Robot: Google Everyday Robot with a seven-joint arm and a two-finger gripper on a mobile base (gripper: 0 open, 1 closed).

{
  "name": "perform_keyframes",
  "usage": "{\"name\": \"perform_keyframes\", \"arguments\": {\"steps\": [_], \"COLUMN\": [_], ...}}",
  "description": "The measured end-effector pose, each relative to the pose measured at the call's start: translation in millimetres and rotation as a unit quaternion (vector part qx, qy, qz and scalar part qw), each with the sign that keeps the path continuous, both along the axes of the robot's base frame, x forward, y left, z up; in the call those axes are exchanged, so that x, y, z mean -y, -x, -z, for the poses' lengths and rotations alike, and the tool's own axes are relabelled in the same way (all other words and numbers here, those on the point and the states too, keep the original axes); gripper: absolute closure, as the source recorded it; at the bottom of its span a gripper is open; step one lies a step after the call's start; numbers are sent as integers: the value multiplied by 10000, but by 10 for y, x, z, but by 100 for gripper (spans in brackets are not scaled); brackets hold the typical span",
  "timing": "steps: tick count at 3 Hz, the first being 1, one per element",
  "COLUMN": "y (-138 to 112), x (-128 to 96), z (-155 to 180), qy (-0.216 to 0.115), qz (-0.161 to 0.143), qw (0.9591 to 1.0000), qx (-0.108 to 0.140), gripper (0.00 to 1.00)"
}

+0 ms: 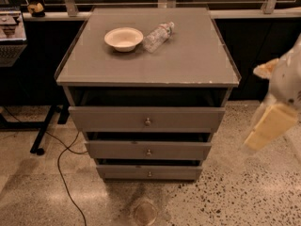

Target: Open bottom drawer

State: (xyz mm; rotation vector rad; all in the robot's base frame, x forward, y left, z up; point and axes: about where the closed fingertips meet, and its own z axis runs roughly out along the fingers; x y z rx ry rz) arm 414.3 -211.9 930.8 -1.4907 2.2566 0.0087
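Observation:
The grey cabinet has three drawers stacked at its front. The bottom drawer is the slimmest one, just above the floor, with a small round metal knob at its centre. Only its front panel shows, with a dark gap above it; its inside is hidden. The middle drawer and the tall top drawer sit above it. My gripper, white with a cream end, hangs in the air to the right of the cabinet, level with the top and middle drawers, touching nothing.
A white bowl and a clear plastic bottle lying on its side rest on the cabinet top. A black cable runs over the speckled floor at the left, beside a table leg. A round mark lies on the floor in front.

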Motion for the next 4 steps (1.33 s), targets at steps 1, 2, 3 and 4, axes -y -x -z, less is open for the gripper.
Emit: {"name": "perform_keyframes", "arguments": {"steps": [1,2,3,4], "y": [289,450,568,585], "x": [-4,-171,-504,-663], "z": [476,1033,1605,1951], "qy": [-825,-1372,-1615,-1648], "qz": [666,1212,1679,1971], "qw": [9944,9830,9720,9655], "qx": [-24,-111,-296,-415], "gripper": [0,0,0,0]}}
